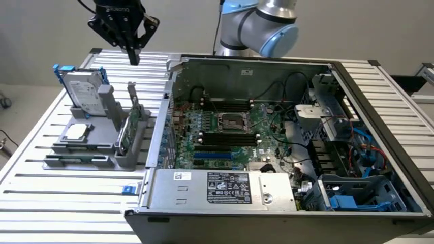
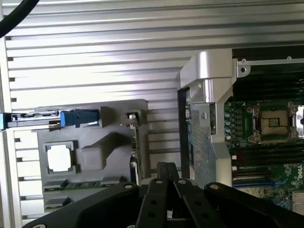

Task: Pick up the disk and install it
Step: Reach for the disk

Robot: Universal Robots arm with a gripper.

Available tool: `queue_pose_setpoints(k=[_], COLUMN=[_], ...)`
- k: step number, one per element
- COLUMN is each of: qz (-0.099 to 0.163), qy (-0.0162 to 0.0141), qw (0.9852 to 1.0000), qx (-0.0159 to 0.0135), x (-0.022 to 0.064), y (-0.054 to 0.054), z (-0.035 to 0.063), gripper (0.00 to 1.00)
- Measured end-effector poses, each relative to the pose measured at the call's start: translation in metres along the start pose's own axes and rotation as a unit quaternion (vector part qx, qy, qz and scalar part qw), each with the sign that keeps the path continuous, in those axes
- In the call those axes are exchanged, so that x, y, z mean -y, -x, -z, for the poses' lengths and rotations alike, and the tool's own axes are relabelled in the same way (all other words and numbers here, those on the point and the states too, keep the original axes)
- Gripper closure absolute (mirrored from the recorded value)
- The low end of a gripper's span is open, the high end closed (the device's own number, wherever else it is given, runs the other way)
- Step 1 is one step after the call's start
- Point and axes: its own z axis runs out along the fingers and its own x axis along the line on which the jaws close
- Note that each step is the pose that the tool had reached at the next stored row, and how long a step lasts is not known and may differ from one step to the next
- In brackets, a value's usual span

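Observation:
The disk stands upright at the far end of a grey holder on the exterior view's left, a silver-grey drive with a white label and blue rails. From the wrist view I see the disk edge-on from above, its blue rail end showing. My gripper hangs high over the slatted table, above and beyond the holder, between it and the computer case. Its black fingers are shut with nothing in them. In the wrist view the gripper points down near the holder's green card.
The holder also carries a small square silver chip and an upright thin green circuit card. An open computer case fills the exterior view's right, with the motherboard exposed and blue-tabbed bays at its near right corner.

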Motion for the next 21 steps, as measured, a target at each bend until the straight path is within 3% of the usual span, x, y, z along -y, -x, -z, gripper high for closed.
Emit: queue_pose_setpoints(k=[10,21], qz=[0.0,0.0], qy=[-0.0024,-0.0083], qw=[1.0,1.0], qx=[0.0002,0.0006], x=[-0.0113,-0.0176], y=[-0.047,-0.097], z=[-0.0075,-0.013], gripper=[0.89,0.89])
